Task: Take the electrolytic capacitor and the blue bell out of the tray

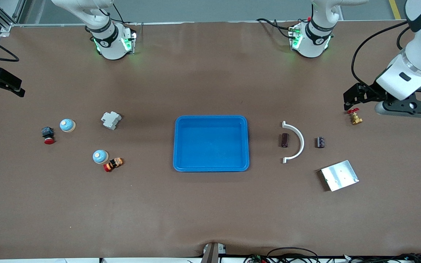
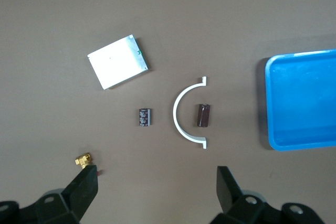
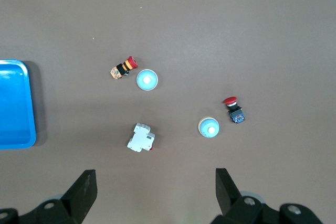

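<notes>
Upper right of front view: left gripper over brass valve, fingers wide. Right gripper wide, clear only in wrist view, above bells, breaker.

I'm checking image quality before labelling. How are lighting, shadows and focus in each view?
Front view: even overhead light, a soft shadow along the blue tray rim, green glow at the arm bases, small parts slightly soft. Left wrist view: sharp on the white arc and brown capacitor, the near fingers dark. Right wrist view: flat light, bells crisp, faint shadows.
</notes>
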{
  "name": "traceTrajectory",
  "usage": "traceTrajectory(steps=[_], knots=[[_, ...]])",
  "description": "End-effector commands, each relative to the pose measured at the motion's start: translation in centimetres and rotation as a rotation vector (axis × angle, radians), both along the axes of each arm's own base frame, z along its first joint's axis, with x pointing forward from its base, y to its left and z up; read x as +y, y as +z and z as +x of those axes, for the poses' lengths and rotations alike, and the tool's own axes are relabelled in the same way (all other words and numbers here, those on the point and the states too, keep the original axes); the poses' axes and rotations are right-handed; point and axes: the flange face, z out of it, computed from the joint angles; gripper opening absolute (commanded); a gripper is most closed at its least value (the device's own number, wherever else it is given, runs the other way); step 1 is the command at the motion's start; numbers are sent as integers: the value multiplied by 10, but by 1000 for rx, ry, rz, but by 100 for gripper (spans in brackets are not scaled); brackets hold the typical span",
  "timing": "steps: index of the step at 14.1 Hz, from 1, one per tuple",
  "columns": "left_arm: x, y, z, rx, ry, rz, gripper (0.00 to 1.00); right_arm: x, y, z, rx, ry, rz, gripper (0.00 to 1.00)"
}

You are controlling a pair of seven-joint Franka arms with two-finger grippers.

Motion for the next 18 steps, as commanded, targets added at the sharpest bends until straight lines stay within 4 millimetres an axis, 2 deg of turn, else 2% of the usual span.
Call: traceTrajectory(steps=[1, 6, 18], knots=[[3, 15, -16, 11, -14, -7, 100, -1, -2, 1, 9, -5, -18, 100], [-1, 26, -23, -5, -16, -4, 100, -2, -4, 3, 9, -3, -17, 100], [-6, 32, -22, -19, -25, -3, 100, -2, -11, 11, -13, -2, -4, 100]])
